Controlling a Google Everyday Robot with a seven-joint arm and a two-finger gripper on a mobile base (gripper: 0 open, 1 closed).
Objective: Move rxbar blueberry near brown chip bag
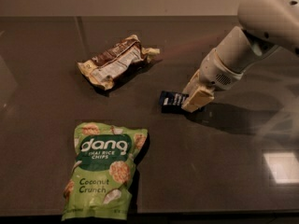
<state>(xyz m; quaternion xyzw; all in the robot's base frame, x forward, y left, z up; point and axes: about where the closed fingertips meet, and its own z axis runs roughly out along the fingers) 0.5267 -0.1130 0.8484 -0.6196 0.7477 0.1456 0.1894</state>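
Observation:
The rxbar blueberry (pixel 171 99), a small dark navy bar with white lettering, is right of the table's centre. My gripper (pixel 195 99) comes down from the upper right and is shut on the bar's right end. It holds the bar just above the dark tabletop. The cream fingers (pixel 200 96) hide that end of the bar. The brown chip bag (pixel 116 61), wrinkly dark brown with cream edges and a white label panel, lies up and to the left, well apart from the bar.
A large light-green "dang" bag (pixel 105 170) lies at the front left. The dark table (pixel 42 111) runs to a back edge along the top and a front edge at the bottom. A bright reflection (pixel 281 167) sits at the right.

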